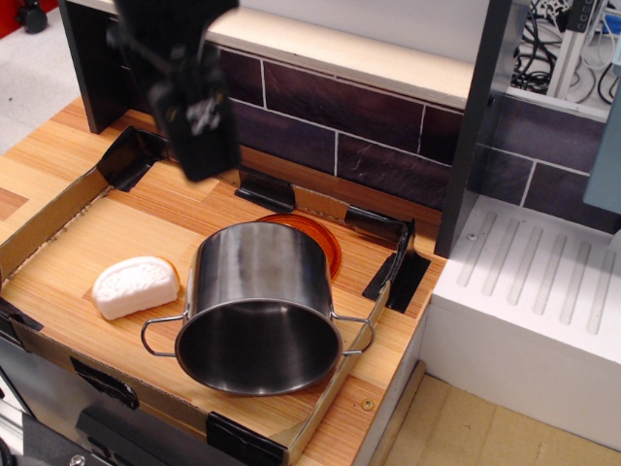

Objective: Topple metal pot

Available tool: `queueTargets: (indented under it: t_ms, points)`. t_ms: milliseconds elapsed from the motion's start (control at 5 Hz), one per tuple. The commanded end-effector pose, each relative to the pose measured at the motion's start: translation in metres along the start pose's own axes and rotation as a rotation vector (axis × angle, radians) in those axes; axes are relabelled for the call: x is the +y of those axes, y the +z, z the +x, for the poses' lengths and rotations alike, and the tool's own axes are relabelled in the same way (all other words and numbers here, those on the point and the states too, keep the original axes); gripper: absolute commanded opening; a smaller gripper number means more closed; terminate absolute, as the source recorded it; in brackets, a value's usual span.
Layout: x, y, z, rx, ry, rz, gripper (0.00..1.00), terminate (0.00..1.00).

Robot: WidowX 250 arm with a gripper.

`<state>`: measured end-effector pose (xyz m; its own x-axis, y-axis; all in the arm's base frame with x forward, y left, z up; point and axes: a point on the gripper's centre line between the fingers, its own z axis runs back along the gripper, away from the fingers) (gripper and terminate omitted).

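You see the gripper (199,121) only as a dark blur at the far left, so you cannot tell how its jaws stand, and the arm above it runs off the top edge. The metal pot (257,306) hides most of the orange lid (320,241) behind it. It does not cover the white object (136,285).

My gripper (199,121) hangs above the tray (58,218), touching nothing. Below and right of my jaws lies the pot (257,311); the lid (320,238) sits behind it, a bun (136,286) to its left.
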<state>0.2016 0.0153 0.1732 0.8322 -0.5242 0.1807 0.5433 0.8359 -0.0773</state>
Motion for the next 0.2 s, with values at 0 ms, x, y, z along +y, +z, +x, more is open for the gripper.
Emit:
queueTargets:
  t_ms: [0]
  points:
    - [-0.0002, 0.0117, -0.0069, -0.019, 0.002, 0.025, 1.00, 1.00]
